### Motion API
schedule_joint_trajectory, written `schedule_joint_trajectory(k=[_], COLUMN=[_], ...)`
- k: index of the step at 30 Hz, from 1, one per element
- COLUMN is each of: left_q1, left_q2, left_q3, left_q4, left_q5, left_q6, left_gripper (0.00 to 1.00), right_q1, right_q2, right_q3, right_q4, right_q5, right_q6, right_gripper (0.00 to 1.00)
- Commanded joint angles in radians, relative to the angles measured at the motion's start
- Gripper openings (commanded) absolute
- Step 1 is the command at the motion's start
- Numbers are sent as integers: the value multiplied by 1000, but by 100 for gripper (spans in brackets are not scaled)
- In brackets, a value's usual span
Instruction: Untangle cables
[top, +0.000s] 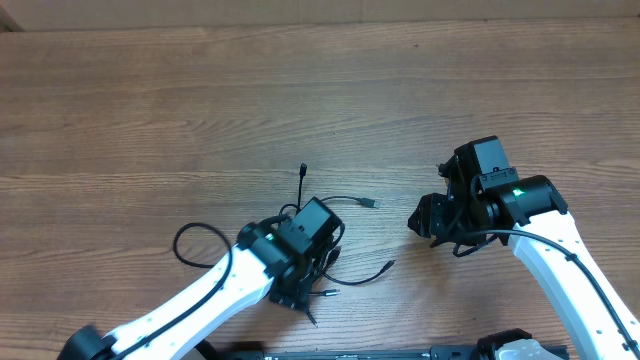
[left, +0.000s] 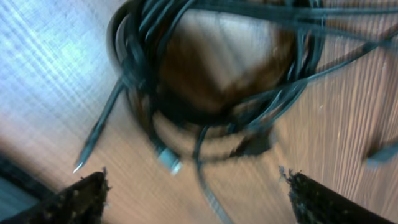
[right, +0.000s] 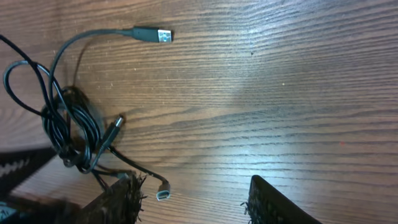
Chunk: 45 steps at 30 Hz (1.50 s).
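The cables (right: 65, 130) lie in a knot on the desk (top: 150, 110), just under the left pincer (left: 196, 186). That pincer is wide and holds nothing. The right pincer (right: 196, 190) is partly open and empty too, off to the side. I think the left one should pinch just one cable, near a loose plug (right: 158, 34), and pull slowly. The cables are thin, black, bendy and loopy. The desk is smooth brown wood.
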Motion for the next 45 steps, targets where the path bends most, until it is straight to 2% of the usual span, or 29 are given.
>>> schedule_joint_trajectory(k=[1, 3, 9, 10, 11, 12, 13, 17, 19, 22, 23, 25, 27, 28, 29, 30, 31, 32, 35, 37, 41, 45], left_q1=[-4, 0, 29, 31, 31, 31, 31, 36, 51, 105, 132, 187, 243, 272, 289, 306, 317, 328, 351, 355, 354, 350], left_q2=[92, 141, 210, 215, 215, 216, 215, 214, 212, 196, 184, 160, 143, 139, 139, 140, 140, 140, 140, 142, 142, 142], left_q3=[10, 10, 10, 10, 10, 10, 10, 11, 15, 33, 45, 80, 132, 169, 199, 229, 251, 270, 292, 291, 283, 253], left_q4=[-2, -26, -76, -75, -75, -75, -76, -74, -75, -79, -79, -78, -63, -54, -53, -55, -57, -61, -58, -62, -115, -197], left_q5=[-83, -83, -111, -114, -119, -127, -135, -188, -231, -323, -353, -398, -411, -383, -348, -295, -248, -201, -99, -72, -73, -53], left_q6=[-53, -53, -53, -53, -53, -53, -39, 75, 135, 334, 435, 673, 964, 1160, 1303, 1446, 1535, 1588, 1571, 1502, 1205, 824], left_gripper=[80, 76, 76, 68, 53, 33, 22, 4, 4, 4, 4, 4, 4, 6, 9, 21, 56, 99, 99, 100, 100, 100], right_q1=[-6, -6, -6, -6, -6, -6, -6, -6, -6, -6, -6, -6, -6, -6, -6, -6, -6, -6, -6, -6, -6, -6], right_q2=[0, 0, 0, 0, 0, 0, 0, 0, 0, 0, 0, 0, 0, 0, 0, 0, 0, 0, 0, 0, 0, 0], right_q3=[2, 2, 2, 2, 2, 2, 2, 2, 2, 2, 2, 2, 2, 2, 2, 2, 2, 2, 1, 1, 1, 1], right_q4=[-4, -4, 9, 15, 19, 20, 19, 7, 4, 0, 0, 0, 0, 1, 2, 3, 4, 4, -1, -6, -5, 12], right_q5=[-8, -8, -9, -9, -9, -9, -9, -9, -8, -8, -8, -8, -9, -9, -9, -10, -11, -16, -22, -20, -16, -16], right_q6=[-34, -49, -52, -52, -52, -52, -52, -52, -52, -52, -52, -52, -52, -52, -51, -51, -51, -51, -51, -52, -52, -52], right_gripper=[54, 54, 54, 54, 54, 54, 54, 54, 54, 54, 54, 54, 54, 54, 54, 54, 54, 54, 54, 54, 56, 58])
